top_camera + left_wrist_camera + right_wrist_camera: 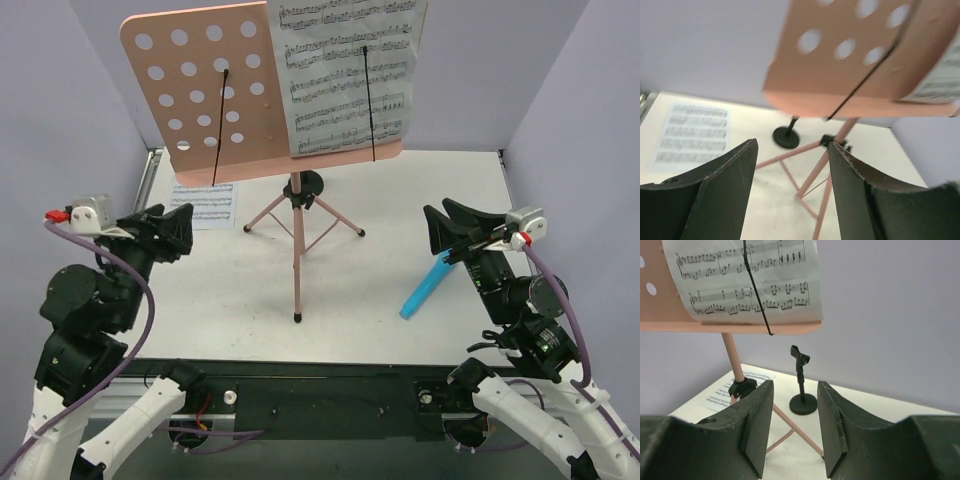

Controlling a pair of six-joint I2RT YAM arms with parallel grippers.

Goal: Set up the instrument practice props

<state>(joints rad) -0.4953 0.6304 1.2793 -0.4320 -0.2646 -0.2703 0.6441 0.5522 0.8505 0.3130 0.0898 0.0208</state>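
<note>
1. Top: pink perforated music-stand desk [200, 90] sits on its pink folding tripod [297, 235], mid-bench [400, 200]. 1 white sheet-music page [345, 75] is on the desk's right half under a black wire holder [369, 100]. The second white page [205, 205] lies flat on the bench, rear left. A blue strip [427, 287] is on the bench, far below the right fingers [445, 225].
2. Left wrist: left fingers [730, 190] apart, empty.
3. Right wrist: right fingers apart, empty. A small black round-base stand [802, 390] is beside the tripod.

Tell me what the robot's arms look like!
The left arm and right arm are white low down, with chunky black joints. A purple cable loops along each. Each wrist carries a small grey box with a red plug. The left pincer and right pincer each have two wide, curved black fingers.
</note>
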